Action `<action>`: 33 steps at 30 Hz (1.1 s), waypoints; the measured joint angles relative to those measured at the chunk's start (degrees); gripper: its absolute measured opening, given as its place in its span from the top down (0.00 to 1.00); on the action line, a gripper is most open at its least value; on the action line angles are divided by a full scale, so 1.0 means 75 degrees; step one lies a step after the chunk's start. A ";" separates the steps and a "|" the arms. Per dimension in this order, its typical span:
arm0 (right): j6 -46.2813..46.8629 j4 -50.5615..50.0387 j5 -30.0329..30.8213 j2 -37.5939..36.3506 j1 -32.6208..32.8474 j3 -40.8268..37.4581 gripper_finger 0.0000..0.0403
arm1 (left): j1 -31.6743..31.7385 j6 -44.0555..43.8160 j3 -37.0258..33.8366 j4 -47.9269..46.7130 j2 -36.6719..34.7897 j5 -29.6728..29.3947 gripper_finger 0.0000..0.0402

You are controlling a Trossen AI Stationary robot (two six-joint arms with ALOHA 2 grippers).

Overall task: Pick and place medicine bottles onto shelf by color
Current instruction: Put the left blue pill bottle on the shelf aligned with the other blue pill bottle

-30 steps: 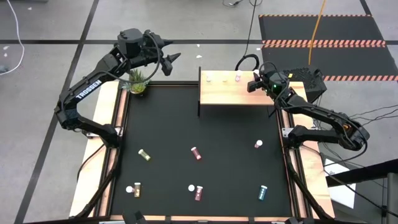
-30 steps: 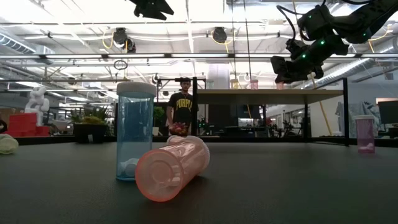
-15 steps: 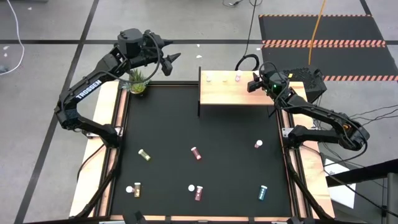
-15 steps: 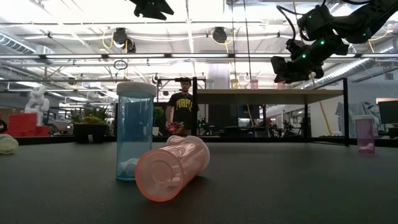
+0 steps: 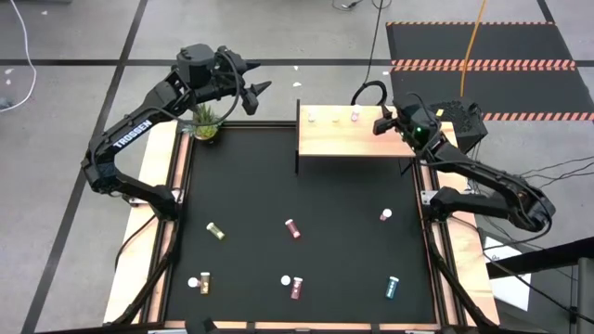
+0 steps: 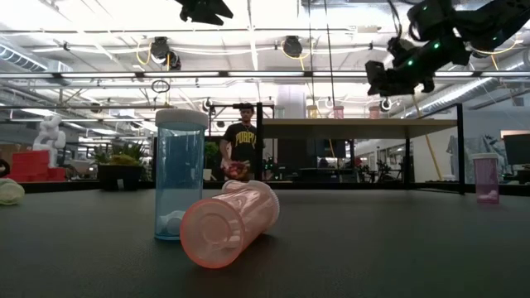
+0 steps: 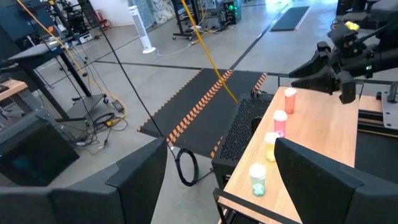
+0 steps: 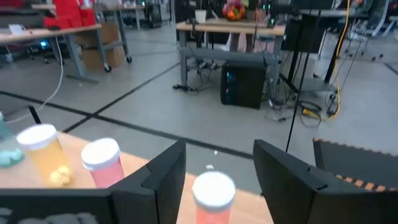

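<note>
A: What stands on the shelf [image 5: 348,136]?

B: Four small bottles in a row along its far edge, all upright with white caps. In the left wrist view they read, in order: a teal one [image 7: 257,178], a yellow one [image 7: 270,146], a pink one [image 7: 279,122] and a red-orange one [image 7: 290,100]. The shelf itself is a pale wood platform on thin dark legs at the back of the black table [image 5: 251,186].

A: And the right gripper [image 5: 381,122]?

B: It hovers just beside the red-orange bottle, at the shelf's right end. Its fingers are parted with the bottle's white cap showing between them, and they grip nothing.

A: The left gripper [image 5: 255,90]?

B: Raised above the table's back left corner, near the potted plant [image 5: 206,122]. Jaws well apart, nothing held.

A: What remains on the table?

B: Loose bottles, scattered. A teal one [image 6: 180,175] stands upright near the front, touching a pink one [image 6: 229,222] lying on its side. Another pink one [image 6: 485,177] stands upright off to the right.
</note>
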 joint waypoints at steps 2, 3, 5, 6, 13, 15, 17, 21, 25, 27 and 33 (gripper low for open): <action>-0.0051 0.0000 -0.0003 -0.0240 0.0002 0.0000 0.55 | -0.0042 0.0000 0.0000 0.0001 -0.0002 -0.0003 0.26; -0.0057 0.0000 -0.0002 -0.0363 0.0014 0.0000 0.55 | -0.0069 -0.0001 0.0000 0.0003 0.0000 -0.0008 0.26; -0.0068 0.0000 0.0000 -0.0615 0.0052 0.0000 0.55 | -0.0126 -0.0033 0.0000 0.0006 -0.0024 -0.0024 0.26; -0.0079 -0.0003 -0.0003 -0.0737 0.0088 0.0000 0.55 | -0.0150 -0.0091 -0.0003 0.0003 -0.0060 -0.0106 0.26; -0.0317 -0.0589 -0.0002 -0.1234 0.0563 0.0381 0.55 | -0.0439 -0.0594 -0.0003 0.0034 -0.0479 -0.0839 0.26; -0.0541 -0.0927 -0.0006 -0.1234 0.0818 0.0745 0.55 | -0.0520 -0.0784 -0.0001 0.0067 -0.0645 -0.0853 0.26; -0.0858 -0.1198 -0.0008 -0.1192 0.1105 0.1134 0.55 | -0.0591 -0.1027 0.0000 0.0061 -0.0785 -0.0880 0.26; -0.1309 -0.1836 0.0092 -0.1070 0.1719 0.2005 0.55 | -0.0864 -0.1664 0.0000 0.0009 -0.0988 -0.1071 0.26; -0.1508 -0.2507 0.0203 -0.0875 0.2515 0.2727 0.55 | -0.1260 -0.2409 0.0003 -0.0269 -0.1207 -0.1114 0.26; -0.1521 -0.2799 0.0198 -0.0759 0.2958 0.2947 0.55 | -0.1558 -0.2722 0.0003 -0.0511 -0.1268 -0.1168 0.26; -0.1143 -0.3388 0.0189 -0.0373 0.4658 0.3159 0.55 | -0.3095 -0.3818 0.0003 -0.1107 -0.1275 -0.2237 0.26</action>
